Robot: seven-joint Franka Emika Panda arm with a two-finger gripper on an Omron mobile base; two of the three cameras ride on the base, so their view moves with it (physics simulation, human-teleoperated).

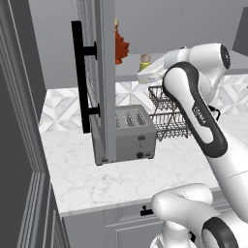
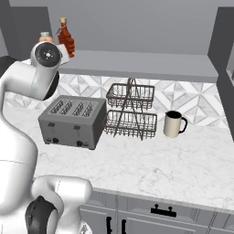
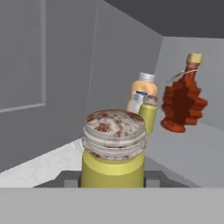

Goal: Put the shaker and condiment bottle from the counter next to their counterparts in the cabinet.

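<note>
While the arm reaches up into the cabinet, the jaws are clenched on the shaker, a small yellow cylinder with a speckled pale cap that sits right between the finger tips in the hand view. Beyond the jaws and a little to their right, a second yellow shaker stands on the cabinet shelf, with an orange bottle wearing a silvery cap just behind it. Further right of those is the red, leaf-shaped condiment bottle, neck and tan cap upward (whether it rests on the shelf or tilts against the wall I cannot tell). In the right base view that red bottle shows just above and beside the arm's round wrist joint.

Well below the jaws lies the tabletop, white with grey veins. On it stand a grey four-slot toaster, a two-tier wire rack just beside it, and a cream mug past the rack. The cabinet door stands open, edge-on in the left base view, its long black bar handle facing left.
</note>
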